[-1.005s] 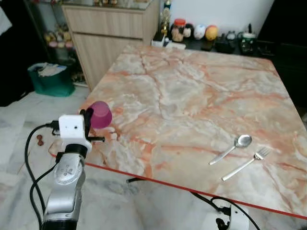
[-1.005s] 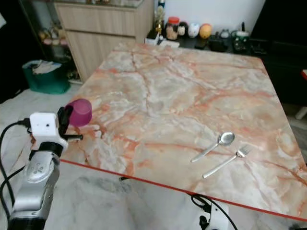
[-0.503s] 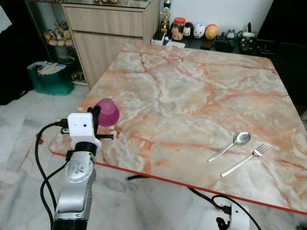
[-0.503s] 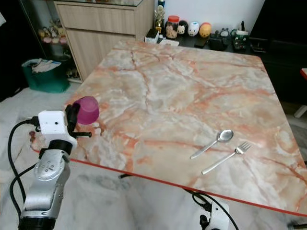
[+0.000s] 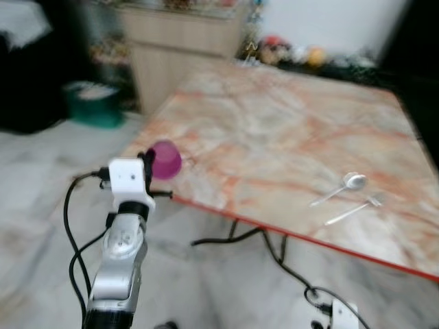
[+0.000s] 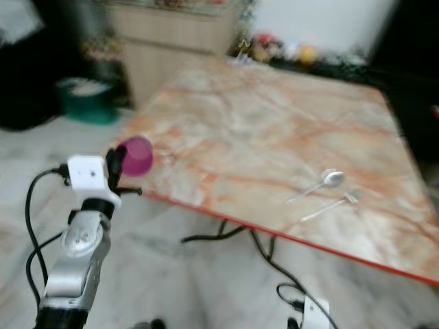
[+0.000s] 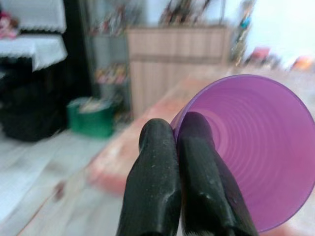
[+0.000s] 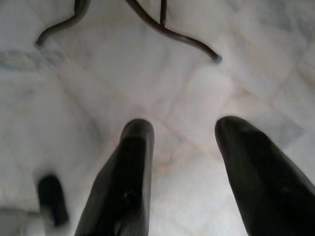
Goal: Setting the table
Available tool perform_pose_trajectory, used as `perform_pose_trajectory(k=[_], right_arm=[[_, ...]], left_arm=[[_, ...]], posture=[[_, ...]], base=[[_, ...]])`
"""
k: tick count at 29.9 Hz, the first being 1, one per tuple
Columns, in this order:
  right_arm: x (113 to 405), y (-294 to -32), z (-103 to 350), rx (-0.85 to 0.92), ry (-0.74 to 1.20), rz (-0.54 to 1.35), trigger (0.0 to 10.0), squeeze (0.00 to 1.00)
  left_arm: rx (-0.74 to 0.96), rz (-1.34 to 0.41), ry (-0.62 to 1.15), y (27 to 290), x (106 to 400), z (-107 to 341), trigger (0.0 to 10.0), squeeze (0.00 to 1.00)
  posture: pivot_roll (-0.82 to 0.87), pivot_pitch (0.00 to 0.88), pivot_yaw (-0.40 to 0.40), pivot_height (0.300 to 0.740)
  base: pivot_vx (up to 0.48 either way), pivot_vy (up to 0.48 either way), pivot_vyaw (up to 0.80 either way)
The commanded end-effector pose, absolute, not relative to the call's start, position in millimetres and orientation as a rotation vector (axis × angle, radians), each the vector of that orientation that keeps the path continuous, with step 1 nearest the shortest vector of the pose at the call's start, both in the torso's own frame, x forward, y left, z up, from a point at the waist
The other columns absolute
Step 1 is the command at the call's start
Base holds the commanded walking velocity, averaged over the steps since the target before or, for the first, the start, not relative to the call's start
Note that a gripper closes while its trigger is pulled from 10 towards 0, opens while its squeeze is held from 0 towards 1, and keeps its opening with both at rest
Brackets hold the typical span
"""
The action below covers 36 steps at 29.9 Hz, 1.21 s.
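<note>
My left gripper (image 5: 149,164) is shut on the rim of a purple plastic cup (image 5: 165,159), held tipped on its side near the left corner of the marble table (image 5: 274,137). In the left wrist view the two fingers (image 7: 162,182) pinch the cup's rim (image 7: 256,147), one inside and one outside. A spoon (image 5: 339,188) and a fork (image 5: 353,209) lie side by side near the table's right front edge. My right gripper (image 8: 184,162) hangs low over the floor with its fingers open and nothing between them.
A wooden cabinet (image 5: 185,48) stands beyond the table's far left, with a green bin (image 5: 96,110) on the floor beside it. Jars and ornaments (image 5: 295,55) line a low shelf at the back. The table's black metal legs stand on the marble floor under it.
The whole picture has shifted and blurred, so the camera has moved back; more floor shows under the table's front edge. The left gripper still holds the cup.
</note>
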State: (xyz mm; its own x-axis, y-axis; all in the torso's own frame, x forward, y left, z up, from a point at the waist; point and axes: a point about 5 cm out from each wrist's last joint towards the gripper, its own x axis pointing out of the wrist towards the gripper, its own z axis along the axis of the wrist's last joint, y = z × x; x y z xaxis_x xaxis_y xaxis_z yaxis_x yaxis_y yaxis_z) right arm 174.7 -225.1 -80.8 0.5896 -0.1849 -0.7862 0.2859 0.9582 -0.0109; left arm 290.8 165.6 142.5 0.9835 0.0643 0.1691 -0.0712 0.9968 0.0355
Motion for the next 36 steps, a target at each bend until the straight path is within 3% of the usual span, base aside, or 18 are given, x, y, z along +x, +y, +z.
perform_pose_trajectory(k=[1,9,20,24,25,29,31,36], right_arm=[[166.5,-223.7,-84.9,0.124,0.927,-0.274,10.0,0.00],[167.1,-224.0,-84.6,0.122,0.927,-0.273,10.0,0.00],[168.6,-223.9,-83.9,0.122,0.924,-0.270,10.0,0.00],[169.1,-223.7,-83.8,0.122,0.923,-0.270,10.0,0.00],[169.5,-223.3,-83.7,0.124,0.922,-0.269,10.0,0.00],[169.5,-222.7,-83.8,0.130,0.920,-0.271,10.0,0.00],[169.5,-222.3,-83.9,0.134,0.919,-0.275,10.0,0.00],[169.3,-222.0,-84.1,0.137,0.919,-0.277,10.0,0.00]], left_arm=[[0.046,0.047,-0.224,160.8,295.2,157.0,10.0,0.00],[0.054,0.095,-0.210,173.7,296.4,155.4,10.0,0.00],[0.038,0.224,-0.011,212.2,292.8,110.6,10.0,0.00],[0.032,0.186,0.098,216.9,294.0,87.6,10.0,0.00],[0.047,0.110,0.230,213.0,294.4,60.5,10.0,0.00],[0.074,0.035,0.374,204.6,290.5,29.7,10.0,0.00],[0.093,-0.017,0.567,195.9,276.8,-6.5,10.0,0.00],[0.137,-0.019,0.669,197.9,264.3,-25.3,10.0,0.00]], posture=[[0.09,0.000,-0.055,0.740],[0.10,0.000,-0.061,0.740],[0.10,0.000,-0.061,0.740],[0.11,0.000,-0.061,0.740],[0.10,0.000,-0.058,0.740],[0.10,0.000,-0.056,0.740],[0.09,0.000,-0.053,0.740],[0.09,0.000,-0.052,0.740]], base=[[-0.356,0.000,0.00],[-0.261,0.000,0.00],[0.000,0.000,0.00],[0.000,0.000,0.00],[0.000,0.000,0.00],[0.000,0.000,0.00],[0.000,0.000,0.00],[0.000,0.000,0.00]])
